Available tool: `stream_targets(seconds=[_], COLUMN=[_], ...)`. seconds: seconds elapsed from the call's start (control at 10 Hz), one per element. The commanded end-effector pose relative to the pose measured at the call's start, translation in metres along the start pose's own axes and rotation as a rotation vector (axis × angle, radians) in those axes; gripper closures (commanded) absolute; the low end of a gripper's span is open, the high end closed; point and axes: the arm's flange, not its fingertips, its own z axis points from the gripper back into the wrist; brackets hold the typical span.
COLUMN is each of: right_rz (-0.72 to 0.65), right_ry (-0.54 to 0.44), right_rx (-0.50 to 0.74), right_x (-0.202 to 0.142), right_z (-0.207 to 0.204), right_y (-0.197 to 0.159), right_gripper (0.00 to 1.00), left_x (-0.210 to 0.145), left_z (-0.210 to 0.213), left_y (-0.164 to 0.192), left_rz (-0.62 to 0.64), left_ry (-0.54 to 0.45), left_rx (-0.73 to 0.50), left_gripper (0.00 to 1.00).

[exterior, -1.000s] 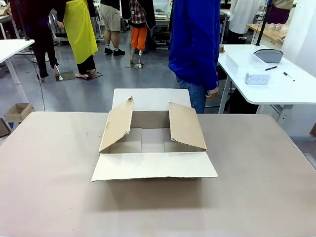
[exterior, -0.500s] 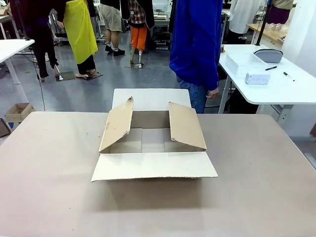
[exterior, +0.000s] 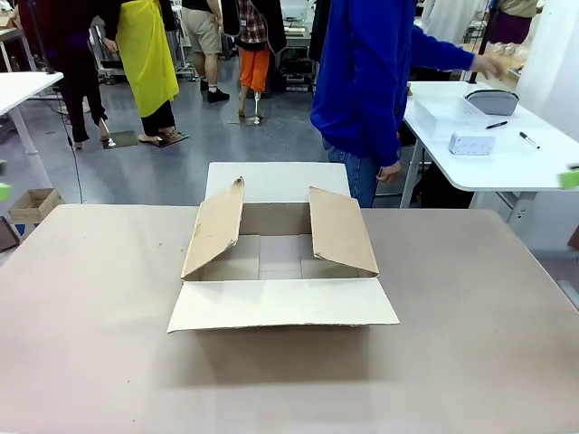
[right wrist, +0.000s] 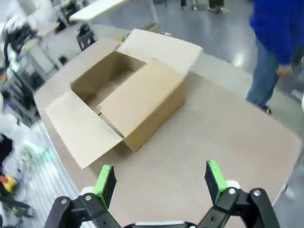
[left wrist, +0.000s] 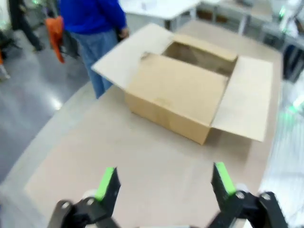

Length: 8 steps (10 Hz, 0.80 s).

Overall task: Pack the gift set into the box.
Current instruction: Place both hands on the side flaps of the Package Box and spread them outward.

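The box (exterior: 280, 262) stands open in the middle of the brown table, its front and back flaps spread, its two side flaps leaning in over the opening and its inside bare. The gift set lies apart on the white side table at the far right: a grey pouch (exterior: 491, 101) on a pale tray (exterior: 441, 112), with a small white case (exterior: 471, 143) beside them. A person in blue (exterior: 362, 72) stretches a hand toward the pouch. My left gripper (left wrist: 165, 180) hangs open above the table short of the box (left wrist: 190, 90). My right gripper (right wrist: 159, 177) is open too, with the box (right wrist: 128, 102) ahead of it.
The white panel behind the box is its own back flap. Two black pens (exterior: 496, 125) lie on the side table. A green pad (exterior: 4, 192) shows at the front view's left edge and another green pad (exterior: 569, 178) at its right edge. People stand farther back.
The person in blue has stretched an arm out to the side table at the right. Green gripper pads have come into the front view at both edges.
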Motion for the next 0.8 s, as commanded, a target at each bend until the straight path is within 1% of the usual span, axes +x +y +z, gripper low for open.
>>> stream_targets(seconds=[0.0,0.1,0.2,0.3,0.4,0.5,0.6,0.7], right_rz=[0.346,0.448,0.582,0.648,0.699,0.671,0.645,0.590], right_ry=[-0.015,-0.027,-0.087,-0.150,-0.142,-0.101,-0.062,-0.043], right_rx=[-0.074,-0.090,-0.038,0.038,0.113,0.160,0.181,0.192], right_x=[0.032,0.043,0.046,0.046,0.039,0.031,0.023,0.015], right_z=[-0.080,-0.113,-0.143,-0.174,-0.205,-0.228,-0.243,-0.251], right_y=[0.045,0.062,0.078,0.088,0.093,0.095,0.093,0.091], right_gripper=[0.00,0.00,0.00,0.00,0.00,0.00,0.00,0.00], left_x=[0.073,0.099,0.119,0.131,0.137,0.140,0.137,0.137], left_z=[-0.055,-0.087,-0.117,-0.147,-0.178,-0.197,-0.207,-0.192], left_y=[-0.006,-0.018,-0.031,-0.044,-0.059,-0.064,-0.067,-0.067], left_rz=[-0.130,-0.187,-0.241,-0.274,-0.287,-0.260,-0.267,-0.291], left_ry=[0.172,0.258,0.340,0.398,0.426,0.397,0.355,0.403], left_rx=[-0.027,-0.058,-0.069,-0.079,-0.095,-0.076,-0.052,-0.114], left_gripper=[0.00,0.00,0.00,0.00,0.00,0.00,0.00,0.00])
